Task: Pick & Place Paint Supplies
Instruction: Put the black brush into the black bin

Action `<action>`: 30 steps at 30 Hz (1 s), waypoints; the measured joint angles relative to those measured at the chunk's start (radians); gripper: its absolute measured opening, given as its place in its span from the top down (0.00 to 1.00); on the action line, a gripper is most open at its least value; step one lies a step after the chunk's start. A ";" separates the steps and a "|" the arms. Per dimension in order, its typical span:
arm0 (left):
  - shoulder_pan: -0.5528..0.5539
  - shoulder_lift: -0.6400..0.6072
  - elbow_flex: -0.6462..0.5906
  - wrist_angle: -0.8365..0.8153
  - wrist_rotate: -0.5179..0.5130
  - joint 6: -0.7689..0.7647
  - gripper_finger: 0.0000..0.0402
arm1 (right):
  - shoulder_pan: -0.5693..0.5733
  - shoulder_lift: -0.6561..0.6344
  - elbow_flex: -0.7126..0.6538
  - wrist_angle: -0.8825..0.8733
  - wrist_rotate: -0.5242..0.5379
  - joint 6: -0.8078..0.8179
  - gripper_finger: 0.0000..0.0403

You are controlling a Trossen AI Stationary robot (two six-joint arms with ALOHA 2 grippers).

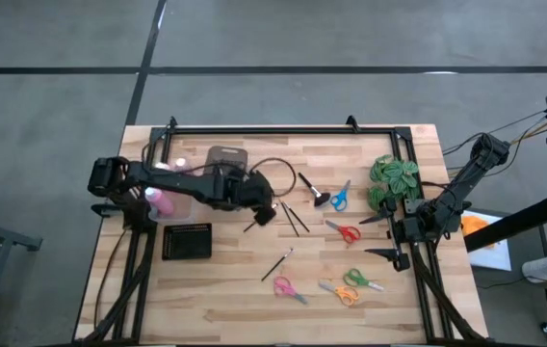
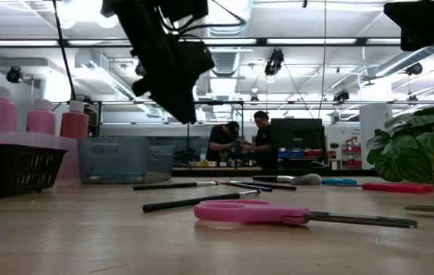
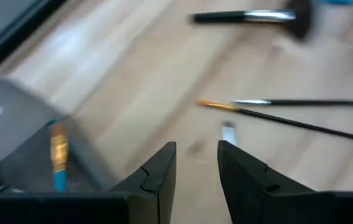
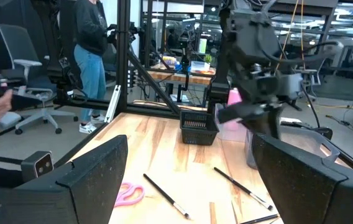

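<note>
The left gripper (image 1: 266, 214) is held above the table (image 1: 225, 299) near its middle, just beside the clear bin (image 1: 227, 159); its jaws are seen part-way apart in the left wrist view with nothing between them (image 3: 196, 180). The right gripper (image 1: 377, 236) is parked at the right edge of the table, jaws spread wide and empty. Three pink bottles (image 1: 161, 198) with white caps are seen standing near the left edge, just behind the black basket (image 1: 187, 241); in the low view they show above the basket at the left (image 2: 41, 118). A blue-handled brush (image 3: 58, 163) is seen lying inside the clear bin. Thin black paintbrushes (image 1: 293, 217) are left lying around the table's middle, just beside the left gripper, and another paintbrush (image 1: 276, 264) lies nearer the front edge. The stubby black brush (image 1: 312, 190) lies toward the back, beside the blue scissors (image 1: 340, 197). Red scissors (image 1: 345, 231), pink scissors (image 1: 287, 289) and green and orange scissors (image 1: 351, 286) are scattered toward the front right. The leafy plant (image 1: 394, 181) stands by the right edge.
</note>
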 joint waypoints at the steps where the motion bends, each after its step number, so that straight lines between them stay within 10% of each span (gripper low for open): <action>1: -0.014 0.000 -0.001 0.008 0.017 0.016 0.71 | 0.000 0.000 0.000 0.000 0.000 0.000 0.15; 30: -0.069 0.002 -0.161 0.170 0.216 0.074 0.71 | 0.000 0.000 0.000 0.000 0.000 0.000 0.15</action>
